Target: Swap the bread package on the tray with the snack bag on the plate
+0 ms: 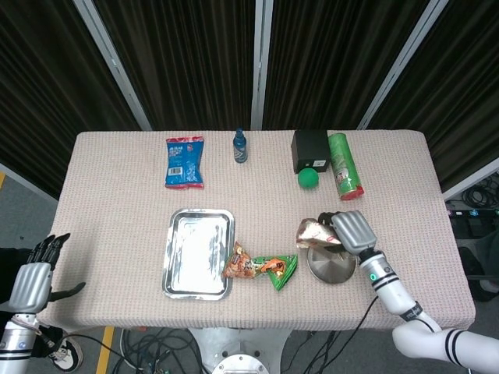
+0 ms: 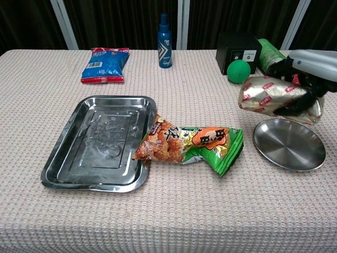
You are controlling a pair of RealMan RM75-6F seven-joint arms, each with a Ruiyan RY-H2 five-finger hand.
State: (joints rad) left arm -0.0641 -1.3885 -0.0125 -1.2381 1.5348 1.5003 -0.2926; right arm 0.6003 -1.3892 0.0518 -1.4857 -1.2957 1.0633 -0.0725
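Now the bread package (image 2: 271,97), a shiny gold foil pack with red label patches and a crinkled skin, hangs in the air just above the far rim of the plate (image 2: 288,144), tilted with its left end pointing toward the middle of the table. The right hand (image 2: 310,66) grips it from above, its pale grey back over the top and its dark fingers (image 2: 295,108) curled round the right half of the pack. The plate is a shallow round dish of bare metal, bright at the rim and duller inside. To its left the snack bag (image 2: 190,143) lies flat on the cloth, orange at one end and green at the other, glossy and rumpled, its orange corner resting on the right rim of the tray (image 2: 68,171). The tray is a rectangular steel pan with rounded corners and a smudged, reflective floor. All of it sits on a beige tablecloth (image 2: 168,221) with a coarse waffle weave. The left hand (image 1: 30,278) hangs beside the table's near left corner, off its edge, fingers spread and holding nothing.
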